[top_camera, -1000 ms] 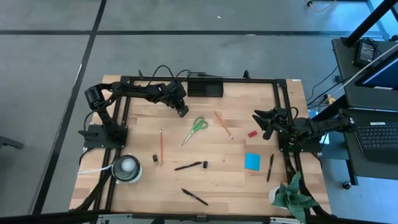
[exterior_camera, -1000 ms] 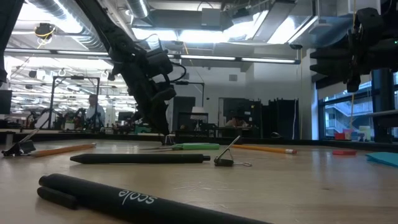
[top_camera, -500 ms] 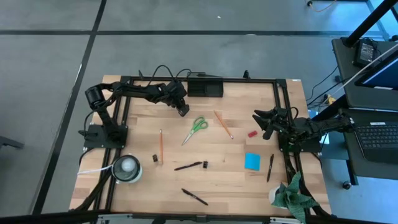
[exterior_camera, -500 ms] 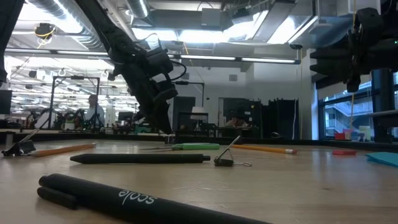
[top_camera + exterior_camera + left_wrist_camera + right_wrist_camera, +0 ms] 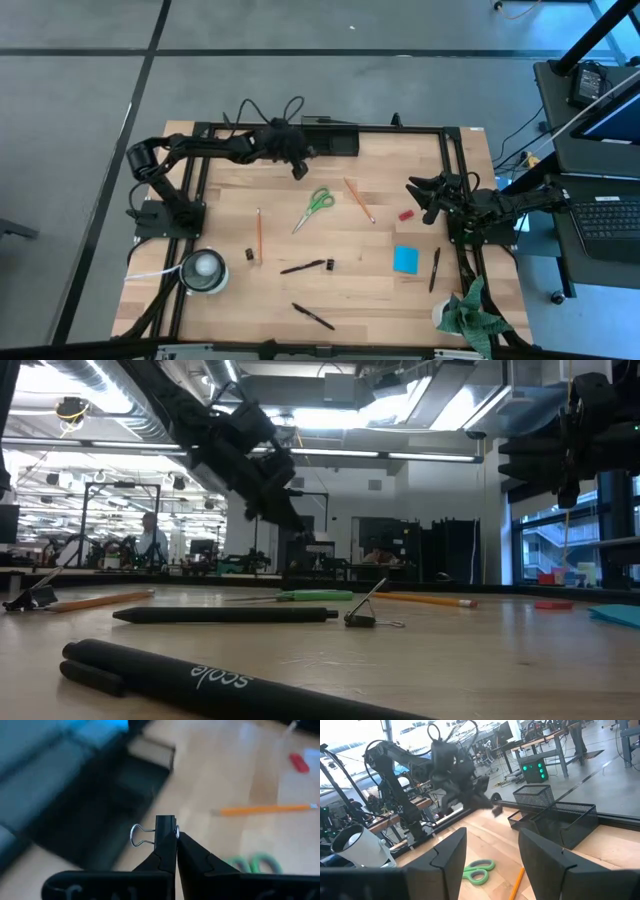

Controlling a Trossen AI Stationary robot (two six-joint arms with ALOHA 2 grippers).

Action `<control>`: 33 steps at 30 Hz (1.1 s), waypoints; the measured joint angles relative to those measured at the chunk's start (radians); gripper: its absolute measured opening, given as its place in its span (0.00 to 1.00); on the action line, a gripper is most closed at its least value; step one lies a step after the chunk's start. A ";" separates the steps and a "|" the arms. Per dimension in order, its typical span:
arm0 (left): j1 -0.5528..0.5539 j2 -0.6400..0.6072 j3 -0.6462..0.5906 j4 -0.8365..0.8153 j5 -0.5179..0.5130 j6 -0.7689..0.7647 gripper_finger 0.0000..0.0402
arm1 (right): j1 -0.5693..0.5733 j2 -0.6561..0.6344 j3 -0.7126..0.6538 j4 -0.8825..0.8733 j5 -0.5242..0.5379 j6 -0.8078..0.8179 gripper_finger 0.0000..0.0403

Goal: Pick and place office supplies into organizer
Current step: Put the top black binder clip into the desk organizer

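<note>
My left gripper (image 5: 300,171) hangs above the table's far part, just short of the black mesh organizer (image 5: 330,140), shut on a tiny black clip (image 5: 165,826). The green-handled scissors (image 5: 315,208), two pencils (image 5: 359,200) (image 5: 258,235), a red piece (image 5: 406,214), a blue note pad (image 5: 405,259), black pens (image 5: 303,267) (image 5: 313,317) (image 5: 434,270) and two more clips (image 5: 249,255) (image 5: 330,264) lie flat on the wood. My right gripper (image 5: 420,192) waits open at the right edge. My left gripper pinches the clip's black body (image 5: 166,836) between its two fingertips, only at their free ends. One wire loop (image 5: 137,835) sticks out sideways. The fingers slant downward from the table's left side. The clip is lifted clear of the table.
A white roll (image 5: 203,270) stands at the near left and a green cloth (image 5: 470,310) lies at the near right corner. A black metal frame (image 5: 455,160) runs around the table. Bare wood lies between the scissors and the organizer.
My left gripper has risen from the table beside the scissors with the clip. It has tipped up toward level, rolled a little, and shifted slightly toward the organizer, staying shut. The clip now hangs clear of the wood.
</note>
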 joint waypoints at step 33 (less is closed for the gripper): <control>0.059 0.172 0.000 0.125 -0.148 0.071 0.01 | 0.000 0.000 0.000 0.000 0.000 -0.049 0.45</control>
